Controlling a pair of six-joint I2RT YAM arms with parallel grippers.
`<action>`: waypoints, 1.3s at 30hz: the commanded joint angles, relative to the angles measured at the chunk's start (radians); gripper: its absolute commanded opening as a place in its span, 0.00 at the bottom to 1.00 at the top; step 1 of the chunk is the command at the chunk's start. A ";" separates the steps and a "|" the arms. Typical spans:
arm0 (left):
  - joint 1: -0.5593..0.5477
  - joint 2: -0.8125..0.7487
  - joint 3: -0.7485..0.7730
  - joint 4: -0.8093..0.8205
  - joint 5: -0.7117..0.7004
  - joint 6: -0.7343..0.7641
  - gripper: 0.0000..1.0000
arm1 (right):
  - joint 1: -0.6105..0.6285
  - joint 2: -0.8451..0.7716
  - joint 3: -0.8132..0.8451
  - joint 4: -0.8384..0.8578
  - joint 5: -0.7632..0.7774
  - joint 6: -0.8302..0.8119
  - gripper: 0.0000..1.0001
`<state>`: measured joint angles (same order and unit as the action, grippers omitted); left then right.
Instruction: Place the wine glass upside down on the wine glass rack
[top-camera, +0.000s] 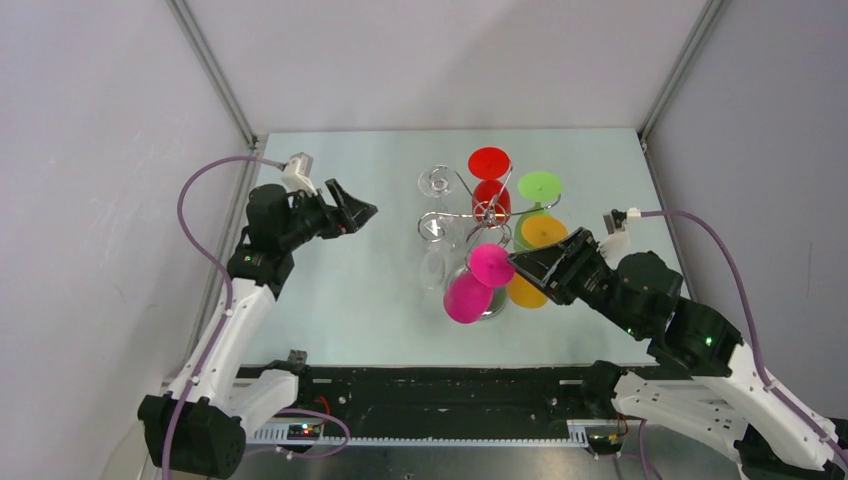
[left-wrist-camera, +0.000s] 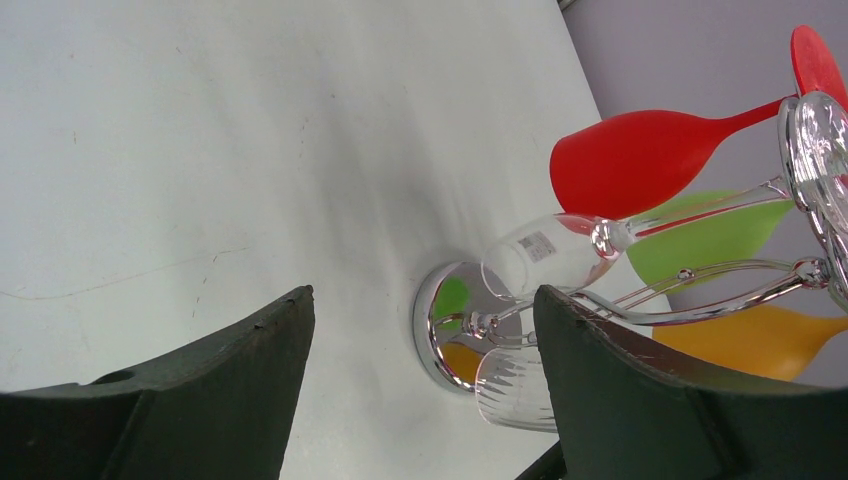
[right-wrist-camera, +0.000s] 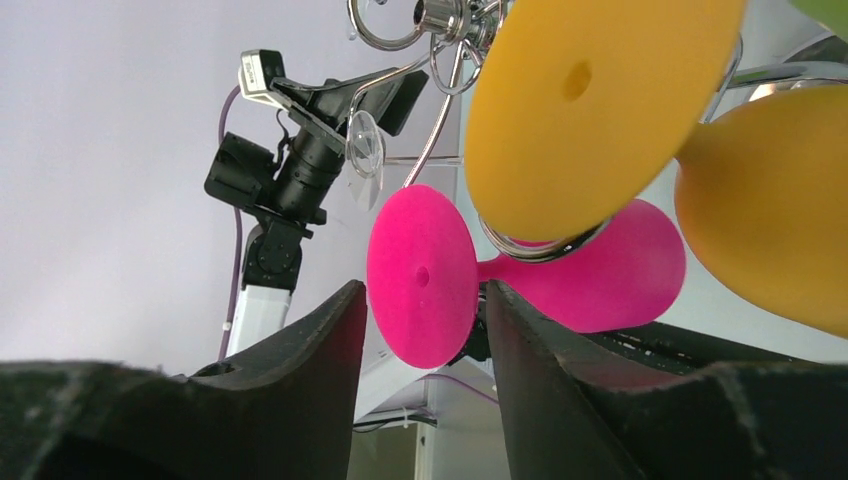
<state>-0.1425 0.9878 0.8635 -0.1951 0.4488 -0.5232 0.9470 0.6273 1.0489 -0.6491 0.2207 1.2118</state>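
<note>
Now the pink wine glass (top-camera: 468, 297) hangs tilted at 6 o'clock of the wine glass rack (top-camera: 487, 211). Its flat foot is uppermost and its bowl is lower, toward 7 o'clock. In the right wrist view its stem runs up to a chrome curl of the rack beneath an orange foot, but I cannot tell whether the stem is seated in that curl. The right gripper (top-camera: 515, 268) reaches in from 3 o'clock of the pink foot. Its fingers (right-wrist-camera: 330, 330) are parted with the foot disc between them. A thin dark gap shows on one side, and on the other side contact cannot be judged.

Around the rack's hub a red glass (top-camera: 489, 165) hangs at 12 o'clock, a green glass (top-camera: 539, 187) at 2 o'clock and an orange glass (top-camera: 543, 232) at 4 o'clock. Clear glasses (top-camera: 434, 182) hang between 8 and 10 o'clock. The left gripper (top-camera: 355, 200) hovers above the table (top-camera: 340, 290) at 9 o'clock, well apart from the rack, with its jaws spread wide and nothing between them.
</note>
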 joint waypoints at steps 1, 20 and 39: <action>0.009 -0.001 -0.007 0.040 0.014 -0.004 0.85 | 0.006 -0.024 0.007 -0.024 0.052 0.004 0.53; 0.019 0.008 -0.006 0.041 0.013 -0.012 0.85 | 0.006 -0.238 0.007 -0.289 0.269 0.017 0.68; 0.020 0.012 -0.010 0.045 0.014 -0.017 0.85 | 0.009 -0.129 0.121 -0.711 0.723 0.108 0.76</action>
<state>-0.1322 0.9970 0.8627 -0.1883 0.4488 -0.5316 0.9516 0.3988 1.1149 -1.2961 0.8120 1.3079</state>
